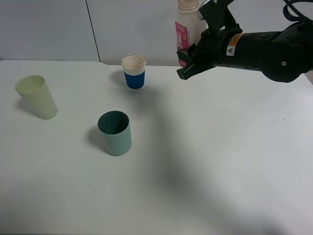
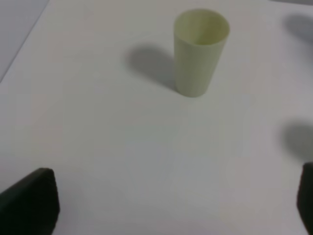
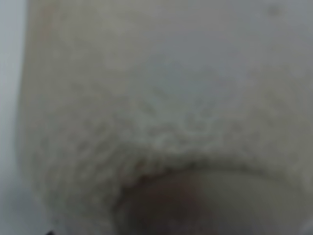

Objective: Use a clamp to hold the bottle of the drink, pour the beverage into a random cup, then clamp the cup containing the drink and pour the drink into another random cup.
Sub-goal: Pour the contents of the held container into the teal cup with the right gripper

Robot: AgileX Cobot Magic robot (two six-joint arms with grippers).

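My right gripper is shut on the drink bottle, a pale bottle with a pink label. It holds the bottle upright above the far side of the table. In the right wrist view the bottle fills the frame as a blur. A blue cup with a white rim stands left of the bottle and has a pale brownish inside. A teal cup stands nearer the front. A pale yellow-green cup stands at the left and also shows in the left wrist view. My left gripper is open and empty, short of that cup.
The white table runs back to a light wall. The right arm's shadow falls across its middle. The left arm is out of the exterior high view.
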